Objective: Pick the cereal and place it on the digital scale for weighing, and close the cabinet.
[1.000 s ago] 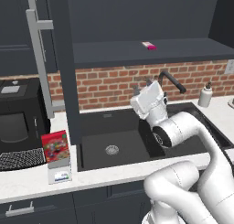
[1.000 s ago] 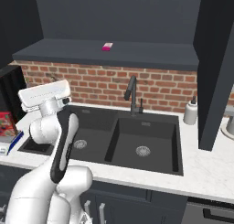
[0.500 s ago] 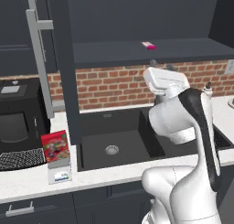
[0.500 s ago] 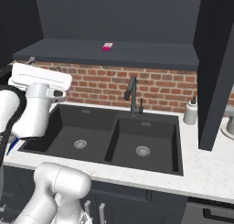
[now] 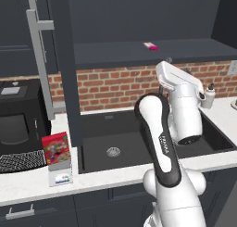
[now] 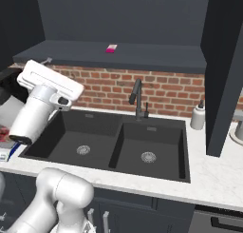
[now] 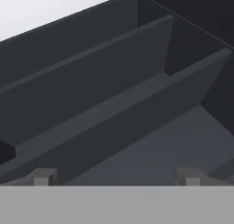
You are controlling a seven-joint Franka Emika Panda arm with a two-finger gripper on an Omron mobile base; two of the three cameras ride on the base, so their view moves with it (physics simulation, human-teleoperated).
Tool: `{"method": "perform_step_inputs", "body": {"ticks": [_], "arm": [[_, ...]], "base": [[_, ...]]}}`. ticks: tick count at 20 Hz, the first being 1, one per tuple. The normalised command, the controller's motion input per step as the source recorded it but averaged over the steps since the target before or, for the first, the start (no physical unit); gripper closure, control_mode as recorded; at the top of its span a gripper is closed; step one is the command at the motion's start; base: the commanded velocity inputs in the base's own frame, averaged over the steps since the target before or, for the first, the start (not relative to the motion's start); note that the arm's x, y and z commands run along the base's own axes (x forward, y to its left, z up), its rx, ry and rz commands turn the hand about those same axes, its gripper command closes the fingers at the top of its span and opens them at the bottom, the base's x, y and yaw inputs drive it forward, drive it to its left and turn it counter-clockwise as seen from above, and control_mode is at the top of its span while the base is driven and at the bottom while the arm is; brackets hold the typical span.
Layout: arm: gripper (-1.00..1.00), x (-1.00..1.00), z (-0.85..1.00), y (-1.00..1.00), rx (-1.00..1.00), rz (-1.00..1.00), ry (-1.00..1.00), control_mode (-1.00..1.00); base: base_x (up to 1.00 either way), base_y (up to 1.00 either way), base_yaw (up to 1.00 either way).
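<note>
Both cabinet [image 5: 60,82] doors ajar (pincer [image 7: 116,176] wide).

The cabinet [image 5: 65,59] is showing matt navy panels with a smooth grey metal-looking handle [image 5: 39,59]. The sink [image 6: 118,141] is appearing matt black; the backsplash [image 6: 161,92] is presenting rough red brick; the counter [image 6: 213,175] is looking like polished white marble.

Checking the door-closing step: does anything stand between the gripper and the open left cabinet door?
Nothing visible does. The open gripper is up by the shelf; the door hangs to its left, across bare space above the sink.
</note>
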Motion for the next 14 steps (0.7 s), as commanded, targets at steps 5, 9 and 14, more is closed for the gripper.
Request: {"method": "perform_step_inputs", "body": {"ticks": [5,9,14], "arm": [[-1.0,-0.27,-0.03,-0.98,0.04,0.02,0.0,-1.0],[-1.0,-0.4,0.0,-0.61,-0.07,0.01,0.13,-1.0],[-1.0,-0.29,-0.05,-0.68,-0.2,0.0,0.18,-1.0]], "base": [[0.0,0.0,0.0],[0.0,0.0,0.0],[0.0,0.0,0.0]]}}
